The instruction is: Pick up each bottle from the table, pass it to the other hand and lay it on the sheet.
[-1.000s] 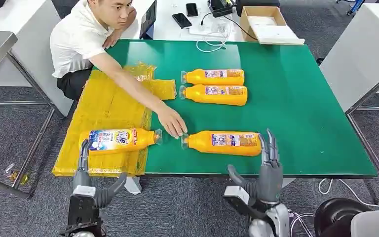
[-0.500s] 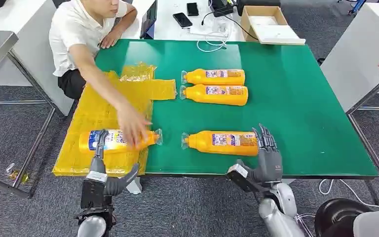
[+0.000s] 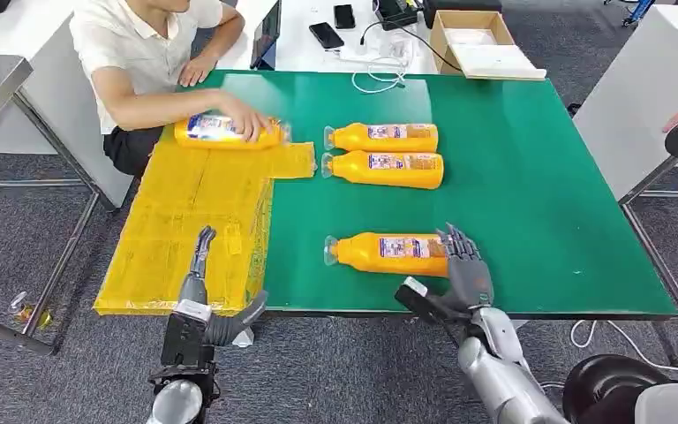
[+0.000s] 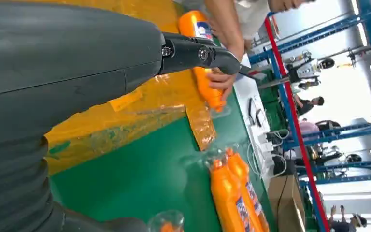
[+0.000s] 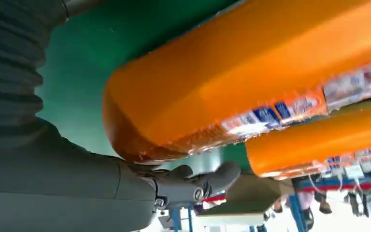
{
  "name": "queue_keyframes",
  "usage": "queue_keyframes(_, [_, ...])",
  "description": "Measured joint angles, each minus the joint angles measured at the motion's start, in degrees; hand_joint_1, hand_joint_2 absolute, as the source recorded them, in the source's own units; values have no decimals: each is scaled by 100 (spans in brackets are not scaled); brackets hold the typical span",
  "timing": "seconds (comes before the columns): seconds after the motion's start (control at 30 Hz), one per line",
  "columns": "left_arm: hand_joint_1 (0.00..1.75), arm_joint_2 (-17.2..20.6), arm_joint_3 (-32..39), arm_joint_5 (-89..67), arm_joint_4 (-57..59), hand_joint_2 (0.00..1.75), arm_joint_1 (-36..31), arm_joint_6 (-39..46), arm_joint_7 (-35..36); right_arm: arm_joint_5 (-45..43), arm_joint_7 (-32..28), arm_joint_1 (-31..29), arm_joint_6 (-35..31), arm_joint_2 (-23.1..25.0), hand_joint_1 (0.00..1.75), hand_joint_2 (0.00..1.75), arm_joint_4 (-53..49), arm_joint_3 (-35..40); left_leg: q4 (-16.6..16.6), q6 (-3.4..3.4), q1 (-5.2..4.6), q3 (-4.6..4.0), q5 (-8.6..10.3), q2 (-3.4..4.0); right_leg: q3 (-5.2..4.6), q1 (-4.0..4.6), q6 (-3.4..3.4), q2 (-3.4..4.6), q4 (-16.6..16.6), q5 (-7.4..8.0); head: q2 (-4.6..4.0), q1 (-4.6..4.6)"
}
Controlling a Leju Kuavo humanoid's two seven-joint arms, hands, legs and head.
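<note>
The nearest bottle (image 3: 395, 253) lay on the green table (image 3: 547, 203), its base touched by the right hand (image 3: 464, 268), fingers apart for a grasp. The left hand (image 3: 199, 265) was held empty, fingers apart, above the sheet (image 3: 185, 230), apparently for the handover.

the green counter (image 3: 538, 203) carries a yellow sheet (image 3: 194, 221) spread over its left side and hanging past the edge. three orange bottles lie on their sides on the bare green: two (image 3: 381, 137) (image 3: 384, 169) side by side near the middle, one (image 3: 388, 253) nearer the front edge. a fourth bottle (image 3: 216, 132) lies at the sheet's far end.
</note>
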Motion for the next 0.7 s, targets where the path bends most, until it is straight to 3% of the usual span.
queue_keyframes(0.17, [0, -2, -70, -33, 24, 175, -48, -46, 32, 144, 184, -254, 147, -13, 0, 175, 240, 120, 0, 0, 0, 4, 0, -1, 5, 0, 0, 0, 0, 0, 0, 0])
queue_keyframes(0.4, [0, -2, -193, -53, 77, 175, -195, -168, 179, 901, 947, -664, 566, 9, 0, 175, 516, 559, 0, 0, 0, 20, 1, 3, 17, 0, 0, 0, 0, 1, 0, 0])
queue_keyframes(0.7, [0, 0, -297, -59, 74, 175, -193, -249, 236, 1010, 1239, -808, 804, 4, 0, 175, 667, 800, 0, 0, 0, 37, 0, 3, 30, 0, 0, 0, -2, 1, 0, 0])
